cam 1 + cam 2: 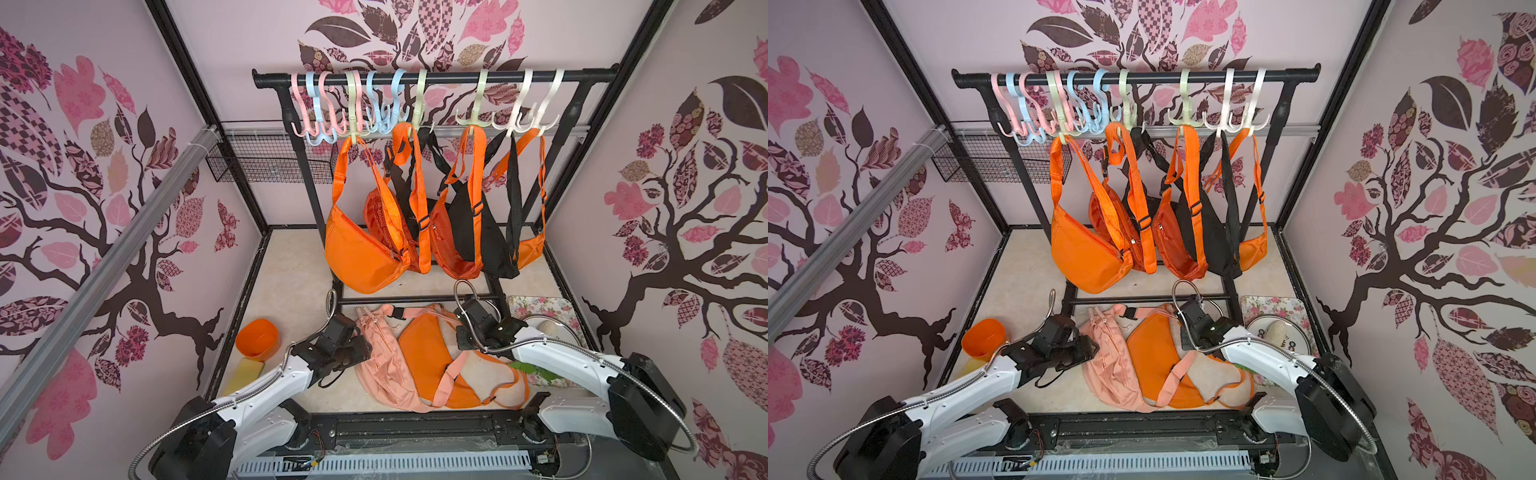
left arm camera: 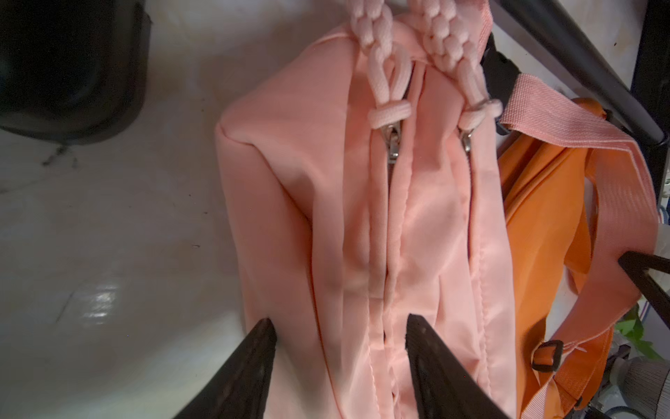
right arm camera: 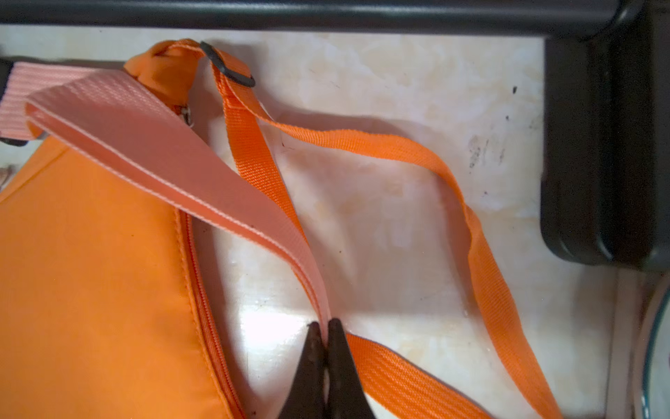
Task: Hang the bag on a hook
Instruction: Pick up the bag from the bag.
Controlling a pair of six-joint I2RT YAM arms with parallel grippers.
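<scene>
A pale pink bag point(image 1: 380, 365) point(image 2: 362, 217) lies on the table with an orange bag point(image 1: 428, 357) point(image 3: 90, 272) against it. My right gripper point(image 3: 324, 323) point(image 1: 466, 347) is shut on the pink bag's strap point(image 3: 163, 163), which rises off the orange bag; an orange strap point(image 3: 380, 141) loops beside it. My left gripper point(image 2: 340, 319) point(image 1: 361, 347) is open, its fingers standing on either side of a fold of the pink bag's body by the zippers. Coloured hooks point(image 1: 316, 124) hang from the black rail point(image 1: 449, 77); those at the left end are bare.
Several orange and black bags point(image 1: 365, 249) hang from the middle and right hooks, just behind the table bags. The rack's lower bar point(image 1: 415, 298) runs behind both grippers. An orange bowl point(image 1: 257, 338) stands left, a plate point(image 1: 555, 328) on a floral mat point(image 1: 540, 307) right, a wire basket point(image 1: 266, 162) behind.
</scene>
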